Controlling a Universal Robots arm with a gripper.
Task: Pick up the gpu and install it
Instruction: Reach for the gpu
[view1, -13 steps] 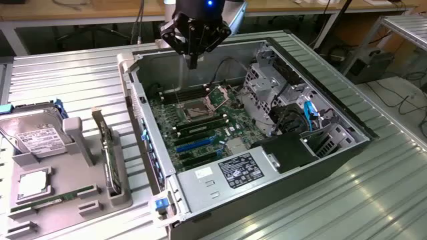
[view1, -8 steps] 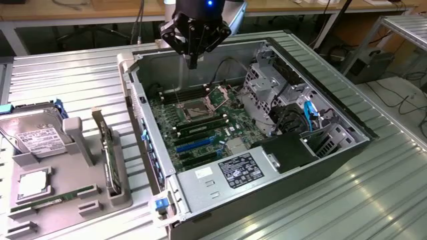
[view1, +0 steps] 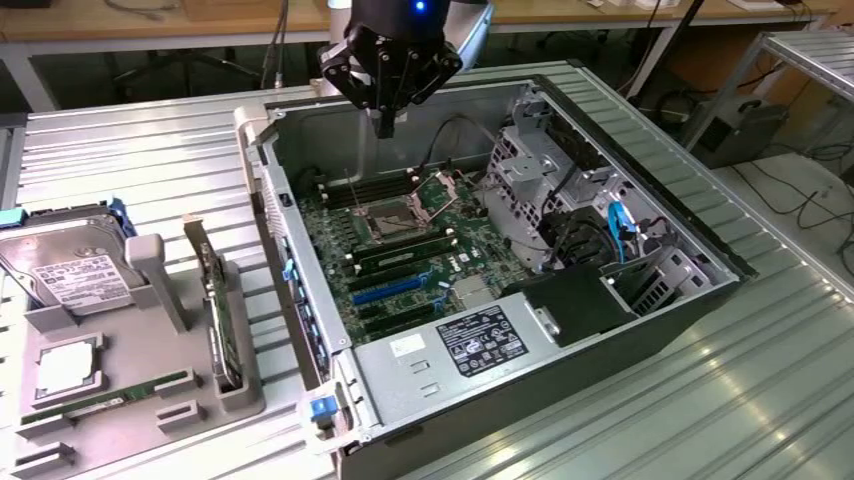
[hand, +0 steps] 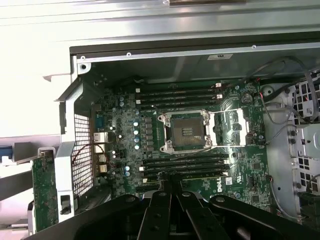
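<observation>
Hovering above the far end of the open computer case (view1: 400, 400), the gripper (view1: 386, 125) points straight down with its two fingers pressed together. Nothing is between them.

Case: lies on its side on the ribbed metal table (view1: 694, 420), side panel off, inside exposed.
- Motherboard (view1: 400, 255) covers the floor of the case.
- Processor socket (view1: 400, 215) sits toward the far end of the case, its metal frame open; long memory slots run on both sides of it.
- Blue slots show nearer the front end of the case, close to the power supply (view1: 481, 342) with its white label.
- Drive cage and loose cables, one of them blue, fill the side of the case toward the exterior view's right.

From the wrist camera the closed fingertips hang over the board just beside the socket, clear of it and touching nothing.

The gpu (view1: 214, 305) is outside the case, on the exterior view's left. It stands on edge in a slot of a grey holder (view1: 140, 345) that sits just beside the case wall. No contact between gripper and card; they are well apart.

Same holder, farther from the case: a hard drive (view1: 67, 265) with a white label, and a narrow green memory stick (view1: 107, 402) lying flat.
</observation>
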